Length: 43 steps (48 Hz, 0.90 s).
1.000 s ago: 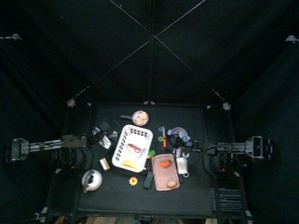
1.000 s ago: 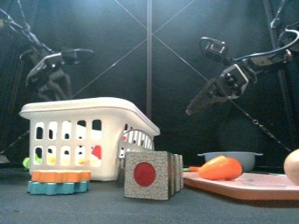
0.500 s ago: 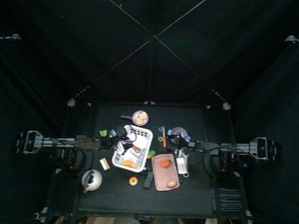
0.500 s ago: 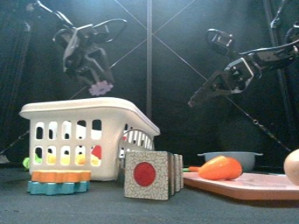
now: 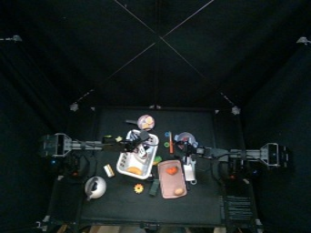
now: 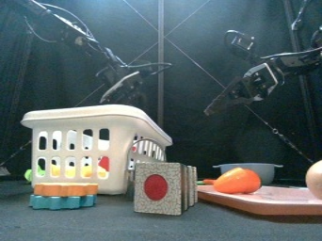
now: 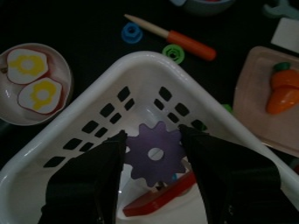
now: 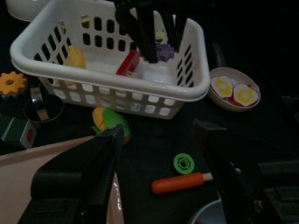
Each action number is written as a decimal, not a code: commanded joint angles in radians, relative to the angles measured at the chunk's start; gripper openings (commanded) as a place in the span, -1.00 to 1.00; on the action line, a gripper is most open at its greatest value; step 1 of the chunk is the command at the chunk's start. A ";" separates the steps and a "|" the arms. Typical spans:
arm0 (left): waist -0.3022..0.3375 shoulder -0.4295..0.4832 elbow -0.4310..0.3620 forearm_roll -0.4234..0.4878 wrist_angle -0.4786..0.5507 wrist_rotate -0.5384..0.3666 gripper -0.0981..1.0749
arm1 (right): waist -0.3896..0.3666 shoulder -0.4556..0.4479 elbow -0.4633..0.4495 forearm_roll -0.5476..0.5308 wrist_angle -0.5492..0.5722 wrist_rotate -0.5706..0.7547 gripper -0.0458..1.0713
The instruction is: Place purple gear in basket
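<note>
The purple gear (image 7: 152, 157) is held between my left gripper's jaws, over a red piece in the white basket. The left jaws stand apart on either side of the gear and grip it. In the front view the left gripper (image 6: 132, 77) hovers above the basket (image 6: 94, 141) and the gear is out of sight. The right wrist view shows a bit of purple (image 8: 167, 52) over the basket (image 8: 105, 83). My right gripper (image 8: 163, 149) is open and empty, raised to the right of the basket (image 6: 239, 94).
A pink cutting board (image 6: 266, 200) with an orange carrot (image 6: 236, 179) lies at the front right. A block with a red circle (image 6: 164, 188) and stacked orange and teal gears (image 6: 66, 193) stand in front of the basket. A plate of eggs (image 7: 33, 74) lies beside it.
My left arm swung right until it was over the basket, carrying the purple gear. The gear is still in the jaws, over the basket. The right arm has barely moved.
</note>
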 commanded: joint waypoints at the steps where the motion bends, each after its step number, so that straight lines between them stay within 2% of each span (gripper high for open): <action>1: 0.021 0.040 -0.041 -0.006 -0.002 0.000 0.51 | 0.002 -0.015 -0.008 0.000 -0.011 0.002 0.79; 11: 0.028 0.091 -0.063 -0.029 0.000 0.003 0.57 | 0.002 -0.015 -0.002 0.000 -0.011 0.002 0.79; 25: 0.028 0.084 -0.058 -0.038 0.003 0.005 0.91 | 0.002 -0.015 -0.002 0.000 -0.011 0.000 0.79; 43: 0.023 0.064 -0.061 -0.064 0.017 0.003 0.92 | 0.002 -0.015 0.000 -0.003 -0.011 0.002 0.79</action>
